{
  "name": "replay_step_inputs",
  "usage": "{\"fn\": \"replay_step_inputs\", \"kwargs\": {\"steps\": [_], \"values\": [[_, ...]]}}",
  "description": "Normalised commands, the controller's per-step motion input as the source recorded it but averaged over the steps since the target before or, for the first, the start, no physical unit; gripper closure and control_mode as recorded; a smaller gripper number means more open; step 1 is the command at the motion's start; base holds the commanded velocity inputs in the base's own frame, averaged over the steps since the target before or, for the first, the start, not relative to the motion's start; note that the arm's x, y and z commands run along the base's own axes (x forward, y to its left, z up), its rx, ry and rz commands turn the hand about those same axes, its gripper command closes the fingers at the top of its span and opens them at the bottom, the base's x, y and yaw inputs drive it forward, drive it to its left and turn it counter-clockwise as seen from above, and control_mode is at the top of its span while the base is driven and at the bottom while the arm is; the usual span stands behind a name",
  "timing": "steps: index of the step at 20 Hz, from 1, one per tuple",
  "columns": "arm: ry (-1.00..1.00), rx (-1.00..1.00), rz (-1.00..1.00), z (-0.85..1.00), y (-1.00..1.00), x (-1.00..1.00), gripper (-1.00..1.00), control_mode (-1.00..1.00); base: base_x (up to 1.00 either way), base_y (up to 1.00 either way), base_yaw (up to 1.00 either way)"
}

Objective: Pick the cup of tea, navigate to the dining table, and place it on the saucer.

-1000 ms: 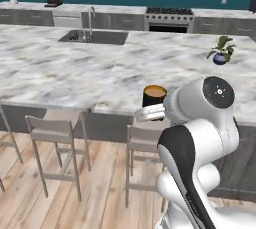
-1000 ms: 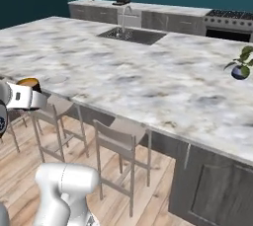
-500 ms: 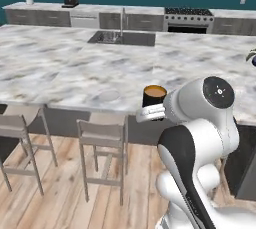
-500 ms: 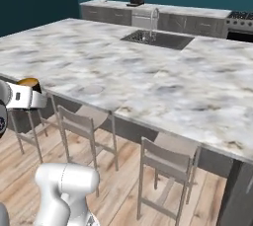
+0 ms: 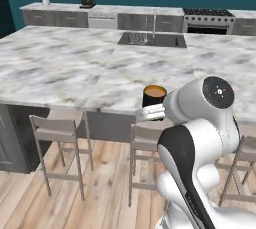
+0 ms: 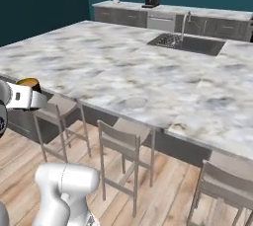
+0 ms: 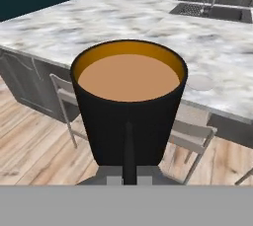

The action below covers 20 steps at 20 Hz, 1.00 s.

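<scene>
Claw [image 7: 129,178]: clamped on the handle of the cup of tea [image 7: 129,101], carried upright, presumably so the tea stays level.
Cup position: in the air off the near edge of the tabletop [image 6: 123,67], above the stools [image 6: 121,138].
Saucer [image 7: 199,82]: at 2 o'clock from the cup in the hand view, flat on the marble near its edge, bare.
Step judged: transport under way; placement not yet done.

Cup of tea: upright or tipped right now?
Upright. The cup of tea shows a level rim and liquid surface in the hand view, with no spill visible.
</scene>
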Motion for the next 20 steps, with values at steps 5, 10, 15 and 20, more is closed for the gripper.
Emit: {"fn": "replay_step_inputs", "kwargs": {"steps": [5, 10, 15, 20], "values": [[0.00, 0.00, 0.00, 0.00, 0.00, 0.00, 1.00, 1.00, 0.19, 0.93, 0.00], [0.00, 0.00, 0.00, 0.00, 0.00, 0.00, 1.00, 1.00, 0.16, 0.89, -0.01], [0.00, 0.00, 0.00, 0.00, 0.00, 0.00, 1.00, 1.00, 0.10, 0.78, -0.09], [0.00, 0.00, 0.00, 0.00, 0.00, 0.00, 1.00, 1.00, 0.06, 0.69, -0.17]]}}
